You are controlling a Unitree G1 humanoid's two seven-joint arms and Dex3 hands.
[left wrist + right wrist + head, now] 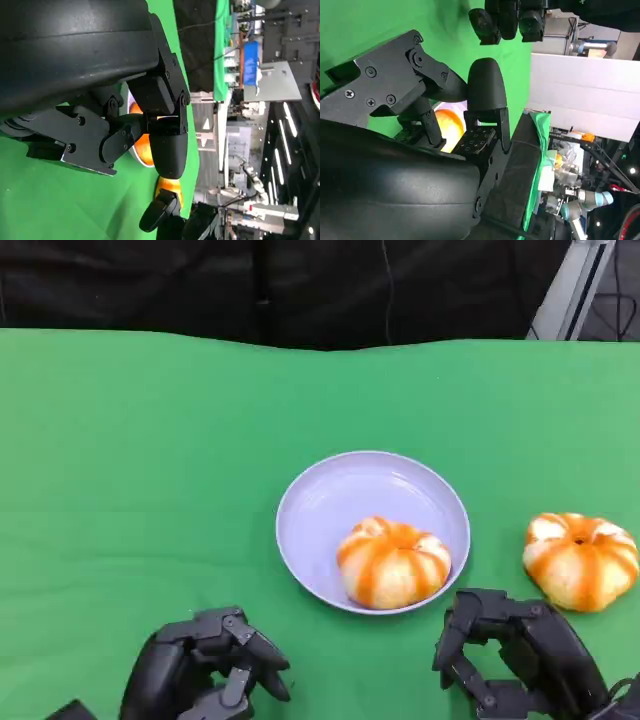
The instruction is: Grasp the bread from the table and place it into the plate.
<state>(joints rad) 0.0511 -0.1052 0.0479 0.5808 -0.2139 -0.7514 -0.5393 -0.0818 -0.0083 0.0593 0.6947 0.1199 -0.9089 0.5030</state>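
Round glazed bread (394,562), smooth shallow plate (318,502)

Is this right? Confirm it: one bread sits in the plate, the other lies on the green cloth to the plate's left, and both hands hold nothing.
Not quite. The second bread lies on the green cloth to the right of the plate, not its left, as the head view shows. The rest stands: one bread sits in the plate, and the left hand and right hand hold nothing.

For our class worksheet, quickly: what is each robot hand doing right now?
Left hand: fingers curled in, holding nothing.
Right hand: holding nothing, fingers curled in, near the bread on the table.
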